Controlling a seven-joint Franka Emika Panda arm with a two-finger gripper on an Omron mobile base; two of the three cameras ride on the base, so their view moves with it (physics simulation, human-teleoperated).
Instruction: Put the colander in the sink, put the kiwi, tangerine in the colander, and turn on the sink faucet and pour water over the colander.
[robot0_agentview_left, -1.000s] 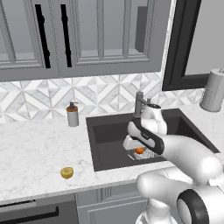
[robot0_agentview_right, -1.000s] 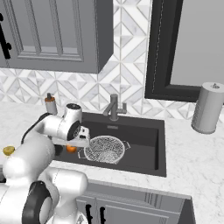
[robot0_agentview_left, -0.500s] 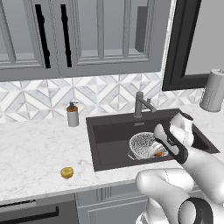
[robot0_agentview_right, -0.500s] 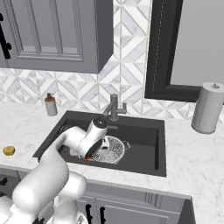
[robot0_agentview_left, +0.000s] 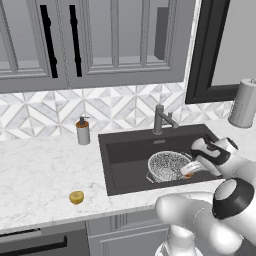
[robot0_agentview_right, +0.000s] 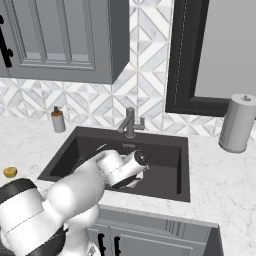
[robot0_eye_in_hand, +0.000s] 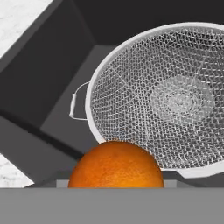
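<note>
The sink (robot0_agentview_right: 165, 165), a dark rectangular basin set into the white marble counter (robot0_agentview_right: 225, 175), lies at the middle of the right base view, with the sink faucet (robot0_agentview_right: 130, 122) standing upright at its twelve o'clock rim against the patterned backsplash (robot0_agentview_right: 145, 95). The white arm (robot0_agentview_right: 95, 175) reaches in from seven o'clock and covers the front left part of the basin, its dark-jointed wrist low over the basin floor. A soap pump bottle (robot0_agentview_right: 58, 120) stands on the counter at ten o'clock of the sink, the kiwi (robot0_agentview_right: 10, 172) sits at the far nine o'clock edge, well apart from the basin, and a grey paper towel roll (robot0_agentview_right: 237, 122) stands upright at two o'clock beneath the dark window frame (robot0_agentview_right: 175, 55), with grey cabinets (robot0_agentview_right: 60, 40) overhead.
</note>
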